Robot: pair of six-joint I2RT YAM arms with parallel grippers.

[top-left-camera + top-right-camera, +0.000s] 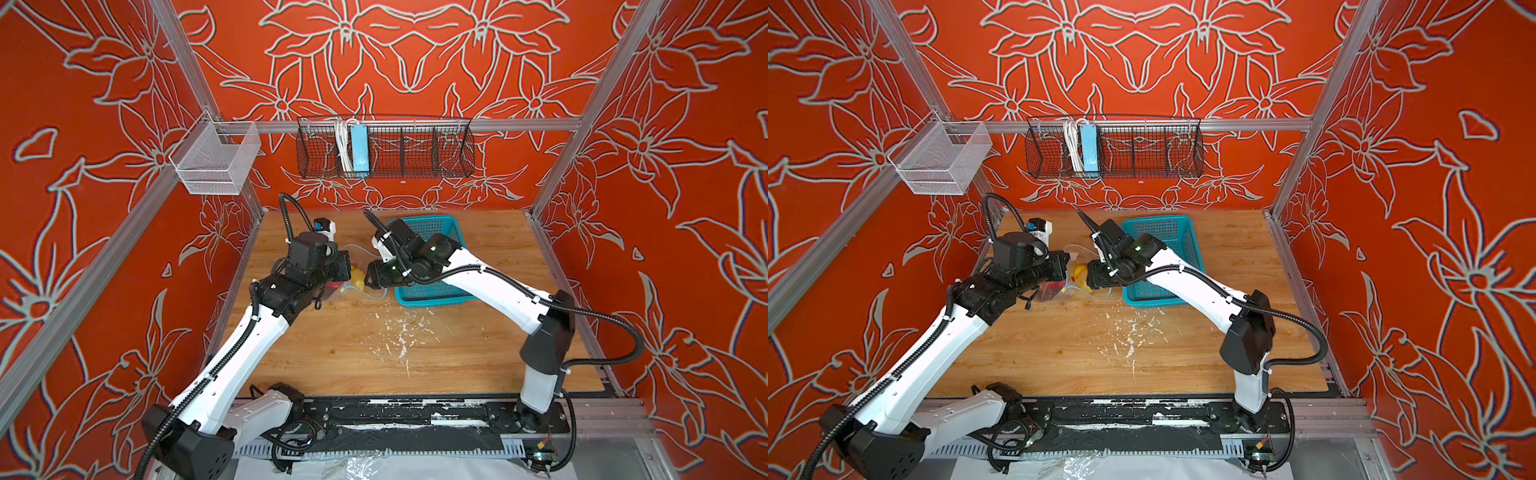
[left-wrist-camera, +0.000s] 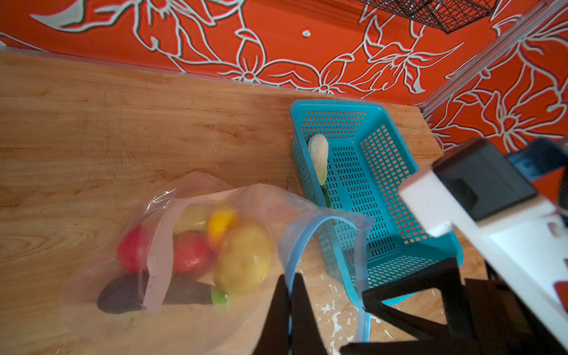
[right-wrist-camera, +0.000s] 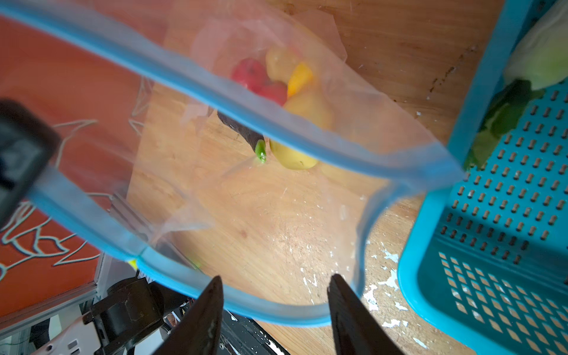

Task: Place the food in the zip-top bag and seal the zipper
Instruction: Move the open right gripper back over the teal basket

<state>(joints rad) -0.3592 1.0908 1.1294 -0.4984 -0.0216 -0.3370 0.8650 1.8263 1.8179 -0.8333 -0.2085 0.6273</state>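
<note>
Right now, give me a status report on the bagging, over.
Left gripper shut on the zip-top bag mouth. Right gripper open, empty, at the mouth. Six food pieces bagged; leafy vegetable in basket. Zipper unsealed.

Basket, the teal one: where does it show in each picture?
Top view: basket near the centre.
Top view: same place.
Left wrist: centre-right.
Right wrist: right edge.
Shared landmark: the bag beside it.

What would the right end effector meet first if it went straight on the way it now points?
Probably the zip-top bag: the right end effector points into its open mouth, toward the clear lower wall; depth is unclear.
</note>
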